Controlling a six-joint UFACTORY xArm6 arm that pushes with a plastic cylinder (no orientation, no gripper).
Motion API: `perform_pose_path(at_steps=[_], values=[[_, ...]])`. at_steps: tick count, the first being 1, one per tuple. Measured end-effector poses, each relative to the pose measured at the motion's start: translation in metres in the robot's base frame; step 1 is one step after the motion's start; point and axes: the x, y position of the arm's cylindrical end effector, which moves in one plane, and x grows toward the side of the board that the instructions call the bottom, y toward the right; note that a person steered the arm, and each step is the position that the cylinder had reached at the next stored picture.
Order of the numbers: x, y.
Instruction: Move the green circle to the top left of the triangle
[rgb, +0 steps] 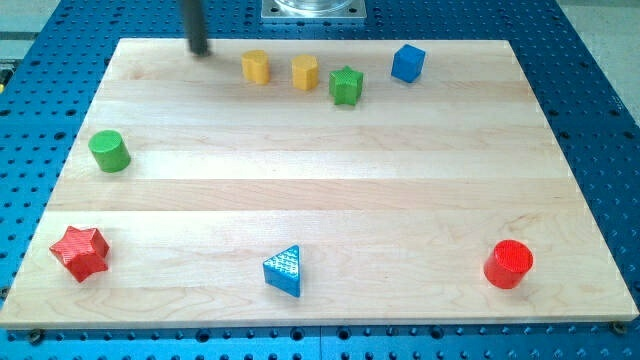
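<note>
The green circle (109, 151) is a short cylinder at the board's left edge, mid height. The blue triangle (284, 271) lies near the view's bottom, left of centre. My tip (199, 50) touches down near the board's top left corner, well above and to the right of the green circle and far from the triangle.
A red star (80, 252) sits at the bottom left. A red cylinder (509, 264) sits at the bottom right. Along the top stand two yellow blocks (256, 67) (305, 72), a green star-like block (346, 86) and a blue cube (408, 62). The wooden board (330, 190) lies on a blue perforated table.
</note>
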Motion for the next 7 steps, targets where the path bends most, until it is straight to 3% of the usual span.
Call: perform_pose_path(at_steps=[1, 2, 6, 7], values=[[0.060, -0.087], [0.126, -0.081], [0.136, -0.055], [0.150, -0.088]])
